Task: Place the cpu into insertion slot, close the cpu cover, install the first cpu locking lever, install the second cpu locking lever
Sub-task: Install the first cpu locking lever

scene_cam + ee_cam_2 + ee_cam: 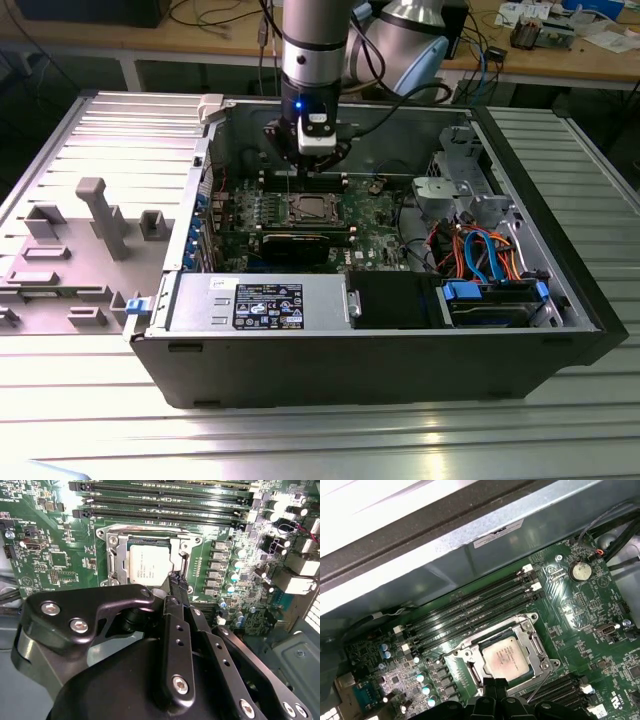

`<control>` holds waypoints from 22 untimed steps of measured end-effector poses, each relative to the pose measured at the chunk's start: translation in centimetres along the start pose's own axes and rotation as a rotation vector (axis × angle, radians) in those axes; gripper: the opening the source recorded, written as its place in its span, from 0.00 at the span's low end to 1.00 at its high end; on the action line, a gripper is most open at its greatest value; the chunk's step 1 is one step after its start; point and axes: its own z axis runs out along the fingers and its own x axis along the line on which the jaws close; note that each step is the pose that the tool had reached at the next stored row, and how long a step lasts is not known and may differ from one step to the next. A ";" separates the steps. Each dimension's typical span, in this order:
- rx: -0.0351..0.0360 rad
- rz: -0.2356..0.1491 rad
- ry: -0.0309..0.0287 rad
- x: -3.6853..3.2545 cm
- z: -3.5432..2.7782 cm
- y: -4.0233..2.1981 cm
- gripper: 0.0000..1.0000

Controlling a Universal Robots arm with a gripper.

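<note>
Arm: reached down into the open computer case (350, 370), which stood on the ribbed metal table (300, 440).
Tool (303, 165): hung just above the green board, at 12 o'clock of the insertion slot (305, 209) in the exterior view.
Tool state: in both wrist views the black fingers (176, 630) ran together to a point (175, 580) (493, 682). The tips met with no gap visible and nothing was seen between them.
Cpu (147, 565) (506, 657): lay flat in the slot with its silver-grey top up.
Cpu cover (116, 562): lay down around the chip, whose top showed through the window.
Tool to cpu: the tips sat at the socket's edge; contact could not be judged.
Levers: latched or not could not be told.
Memory slots (470, 610): long, dark and parallel, just beside the socket.
Expansion card (295, 245): at 6 o'clock of the socket in the exterior view.
</note>
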 end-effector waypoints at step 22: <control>0.0028 -0.156 -0.0012 0.09 -0.26 -0.04 0.11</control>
